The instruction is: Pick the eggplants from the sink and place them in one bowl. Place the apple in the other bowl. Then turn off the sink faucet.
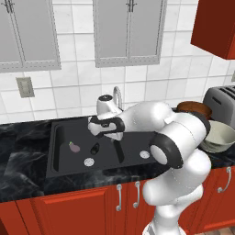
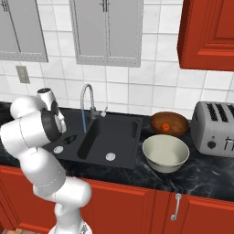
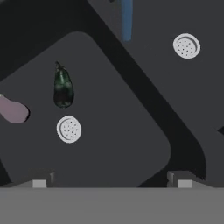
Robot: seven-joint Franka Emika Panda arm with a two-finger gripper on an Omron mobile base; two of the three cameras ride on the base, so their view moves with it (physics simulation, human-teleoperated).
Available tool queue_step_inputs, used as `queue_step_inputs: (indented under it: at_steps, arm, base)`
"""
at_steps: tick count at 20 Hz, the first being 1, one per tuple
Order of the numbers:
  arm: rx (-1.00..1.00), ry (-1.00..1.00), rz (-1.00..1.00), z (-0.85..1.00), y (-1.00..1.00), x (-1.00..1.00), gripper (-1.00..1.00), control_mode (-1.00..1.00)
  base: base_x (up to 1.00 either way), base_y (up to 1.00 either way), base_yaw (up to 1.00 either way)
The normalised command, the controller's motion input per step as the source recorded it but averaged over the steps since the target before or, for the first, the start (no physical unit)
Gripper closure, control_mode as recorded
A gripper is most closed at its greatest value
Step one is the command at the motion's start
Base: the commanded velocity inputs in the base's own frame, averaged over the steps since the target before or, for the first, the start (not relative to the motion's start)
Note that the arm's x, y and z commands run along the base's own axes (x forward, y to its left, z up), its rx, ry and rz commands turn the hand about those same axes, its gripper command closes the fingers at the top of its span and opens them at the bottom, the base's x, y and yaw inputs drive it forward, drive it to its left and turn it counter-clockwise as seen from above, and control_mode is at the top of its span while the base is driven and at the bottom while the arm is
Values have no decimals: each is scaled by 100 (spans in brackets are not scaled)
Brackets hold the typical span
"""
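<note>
Hand cam: I see gripper (image 3: 111,183) jaws spread wide, nothing between them, above matte black sink (image 1: 62,158). Dark eggplant (image 3: 62,87), glossy, oblong, sits upper left of frame; pale purple eggplant (image 3: 13,110) at left edge, smooth. Perforated silver drain (image 3: 68,129) just below the dark one, 2nd drain (image 3: 186,46) upper right. Blue water stream (image 3: 126,19) at top centre. Right base cam: chrome gooseneck faucet (image 2: 87,103) left of centre; apple (image 2: 166,127) inside wood-look brown bowl (image 2: 169,122) at right; cream bowl (image 2: 165,152) below it. No legible writing.
</note>
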Motion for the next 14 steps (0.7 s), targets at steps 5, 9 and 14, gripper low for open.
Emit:
queue_step_inputs:
  at_steps: [5, 9, 14]
  arm:
    - [-1, 3, -8, -29, 4, 20, -100, -100]
    - [0, 0, -6, -29, 0, 20, -100, -100]
    - [0, 0, -5, -33, 3, 23, -100, -100]
  base:
    - [0, 0, 0]
    - [0, 0, 0]
    - [0, 0, 0]
